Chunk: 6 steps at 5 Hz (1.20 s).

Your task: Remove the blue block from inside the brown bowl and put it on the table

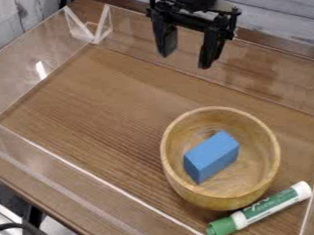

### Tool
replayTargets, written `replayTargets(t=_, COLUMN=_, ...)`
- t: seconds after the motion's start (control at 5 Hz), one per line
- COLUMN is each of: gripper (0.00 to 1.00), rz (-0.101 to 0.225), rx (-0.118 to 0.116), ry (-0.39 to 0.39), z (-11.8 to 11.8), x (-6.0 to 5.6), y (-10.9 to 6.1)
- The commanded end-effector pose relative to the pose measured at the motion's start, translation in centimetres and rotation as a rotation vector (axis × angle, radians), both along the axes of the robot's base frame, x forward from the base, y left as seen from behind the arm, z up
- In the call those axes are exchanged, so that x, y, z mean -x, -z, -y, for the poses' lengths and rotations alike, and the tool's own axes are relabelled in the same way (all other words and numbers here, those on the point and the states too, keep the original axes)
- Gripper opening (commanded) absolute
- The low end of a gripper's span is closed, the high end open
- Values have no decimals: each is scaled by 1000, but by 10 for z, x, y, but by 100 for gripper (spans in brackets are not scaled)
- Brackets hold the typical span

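Camera view, only one I have: black two-fingered pincer hangs over far side of brown wood-grain worktop, fingers spread wide, nothing between them. Nearer me than pincer, round light-brown wooden bowl; small solid blue rectangular block sits inside, leaning slightly as far as I can tell. I judge block light, stiff, hardly fragile, maybe smooth enough to slip. I'd grip it low across narrower sides, watching thick rim. Green-and-white marker lies beside bowl, farther from pincer.
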State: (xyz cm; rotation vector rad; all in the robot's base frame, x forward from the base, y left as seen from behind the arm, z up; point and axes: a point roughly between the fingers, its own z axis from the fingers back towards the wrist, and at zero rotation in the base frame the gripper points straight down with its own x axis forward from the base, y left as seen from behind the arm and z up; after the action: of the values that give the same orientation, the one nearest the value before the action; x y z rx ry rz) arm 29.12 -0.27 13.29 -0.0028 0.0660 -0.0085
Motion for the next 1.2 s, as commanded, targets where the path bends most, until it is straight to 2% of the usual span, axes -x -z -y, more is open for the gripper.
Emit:
replayTargets(t=0.0, gripper=100, rz=-3, rx=1, ry=26, z=8, x=7, y=5)
replayTargets(t=0.2, gripper=100, rz=5, rx=0, ry=67, z=20, x=17, y=9)
replayTargets(t=0.6, gripper=100, rz=45, rx=-4, ry=153, z=44, x=36, y=17)
replayTargets(t=1.0, gripper=100, rz=72, rx=-1, ry=226, z=57, x=43, y=27)
